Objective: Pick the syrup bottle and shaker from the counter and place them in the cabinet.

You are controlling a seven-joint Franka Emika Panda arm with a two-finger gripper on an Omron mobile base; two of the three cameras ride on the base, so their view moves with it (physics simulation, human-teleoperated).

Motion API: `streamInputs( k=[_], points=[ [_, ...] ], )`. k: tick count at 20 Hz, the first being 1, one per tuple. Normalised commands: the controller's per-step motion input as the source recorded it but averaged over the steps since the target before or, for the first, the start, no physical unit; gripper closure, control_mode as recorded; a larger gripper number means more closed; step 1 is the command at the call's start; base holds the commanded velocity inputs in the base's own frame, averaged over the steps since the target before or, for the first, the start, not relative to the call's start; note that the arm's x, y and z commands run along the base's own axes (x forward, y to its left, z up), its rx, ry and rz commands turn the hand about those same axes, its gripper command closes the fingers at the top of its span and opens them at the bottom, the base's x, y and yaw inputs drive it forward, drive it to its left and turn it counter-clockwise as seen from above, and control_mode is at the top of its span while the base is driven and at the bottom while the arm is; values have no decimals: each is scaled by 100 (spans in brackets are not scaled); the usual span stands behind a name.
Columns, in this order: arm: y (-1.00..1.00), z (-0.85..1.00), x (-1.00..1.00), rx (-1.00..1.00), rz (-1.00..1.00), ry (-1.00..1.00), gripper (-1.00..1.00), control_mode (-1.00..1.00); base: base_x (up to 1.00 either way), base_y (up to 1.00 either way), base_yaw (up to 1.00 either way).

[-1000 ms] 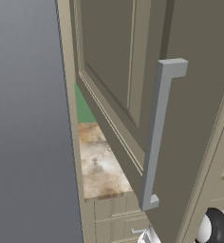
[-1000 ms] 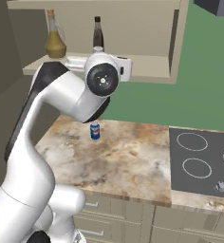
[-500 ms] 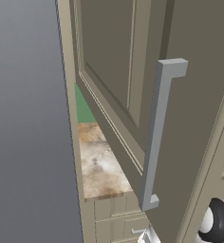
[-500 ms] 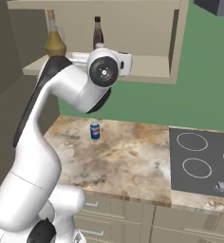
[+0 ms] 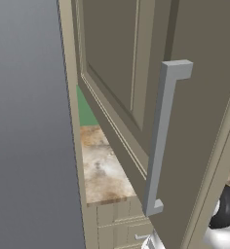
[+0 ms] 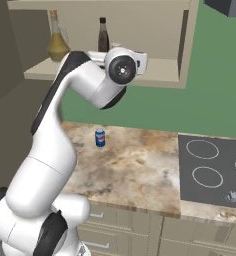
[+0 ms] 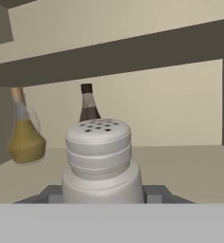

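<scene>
A white shaker (image 7: pixel 99 159) with a perforated lid sits between my fingertips, and my gripper (image 7: pixel 102 194) is shut on it inside the open cabinet (image 6: pixel 162 72), just over its shelf. Whether the shaker touches the shelf I cannot tell. Behind it stand a slim dark bottle (image 7: pixel 88 105) (image 6: pixel 103 35) and an amber jug-shaped bottle (image 7: pixel 23 135) (image 6: pixel 57 44); which is the syrup bottle I cannot tell. My raised arm (image 6: pixel 121 69) reaches to the shelf. The cabinet door (image 5: pixel 112 58) stands open, its grey bar handle (image 5: pixel 162 141) close by.
A small blue can (image 6: pixel 100 137) stands on the mottled counter (image 6: pixel 135 170) (image 5: pixel 105 170) near the green wall. A dark cooktop (image 6: pixel 215 170) lies to the right. Drawer fronts (image 6: pixel 125 222) run below the counter edge. A grey wall (image 5: pixel 29 121) is at the left.
My wrist has risen a little at shelf height and moved in towards the cabinet. The bottles, the can and the door have not moved.
</scene>
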Motion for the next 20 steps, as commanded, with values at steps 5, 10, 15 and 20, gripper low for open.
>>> streamInputs(
  k=[5, 10, 15, 20],
  points=[
    [-2, -12, 38, -4, 0, -1, 100, -100, 0, 0, 0],
    [0, -20, 15, -9, 0, 0, 100, -100, 0, 0, 0],
    [0, -20, 23, -7, 0, -1, 100, -100, 0, 0, 0],
    [-4, -32, 24, -6, 0, 0, 100, -100, 0, 0, 0]
  ],
)
